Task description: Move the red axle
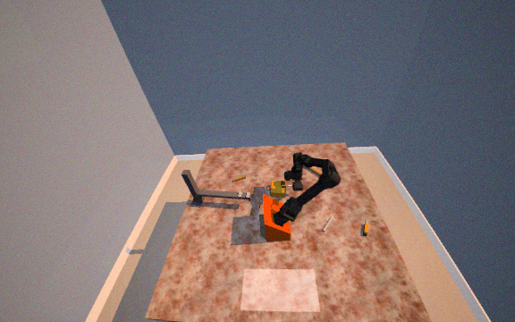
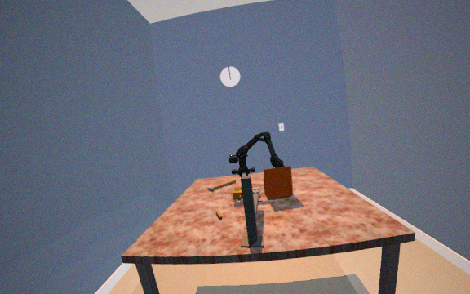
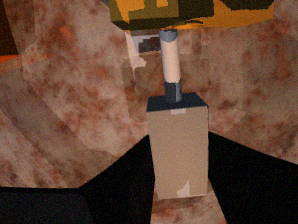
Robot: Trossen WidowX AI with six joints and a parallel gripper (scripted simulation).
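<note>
My gripper [image 1: 298, 184] [image 2: 244, 175] [image 3: 176, 139] is shut on a tan block with a thin rod. The tan block [image 3: 178, 150] sits between the fingers, and its pale, dark-ended rod [image 3: 171, 60] points at the yellow block [image 1: 278, 189] [image 2: 237, 193] [image 3: 150, 11], probably the beam. The rod tip is at or very near the yellow block's lower edge in the wrist view; contact is unclear. A tiny reddish spot [image 1: 269, 188] beside it may be the red axle; its seating is unclear. The grey bracket [image 1: 219, 194] [image 2: 256, 190] has pale V-blocks [image 1: 243, 195], with no axle visible on them.
The bracket's tall post [image 1: 190, 184] [image 2: 249, 212] stands left in the top view. An orange box [image 1: 277, 233] [image 2: 277, 182] stands by the arm's base. A hammer-like tool [image 2: 223, 185], a small yellow piece [image 1: 239, 179] [image 2: 219, 215], a pale rod [image 1: 326, 224] and a yellow-handled tool [image 1: 366, 229] lie around.
</note>
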